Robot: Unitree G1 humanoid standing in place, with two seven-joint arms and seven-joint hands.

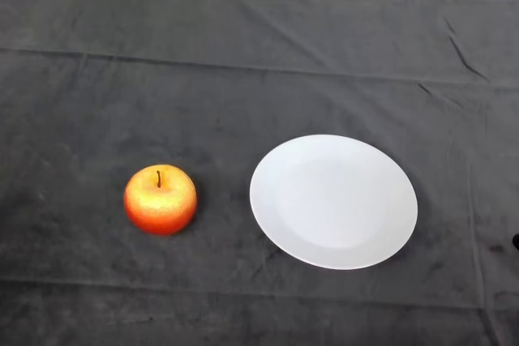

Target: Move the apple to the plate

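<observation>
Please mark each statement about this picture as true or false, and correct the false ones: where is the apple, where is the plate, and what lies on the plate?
1. The apple lies on the dark cloth, to the left of the plate. True.
2. The apple is already on the plate. False: it rests on the cloth, apart from the plate, with a gap of cloth between them.
3. The plate is white and round, and nothing lies on it. True.
4. The apple is green. False: it is red and yellow.
5. The stem of the apple points up toward the camera. True.
6. The plate stands upside down on top of the apple. False: it lies flat on the cloth beside the apple.
</observation>
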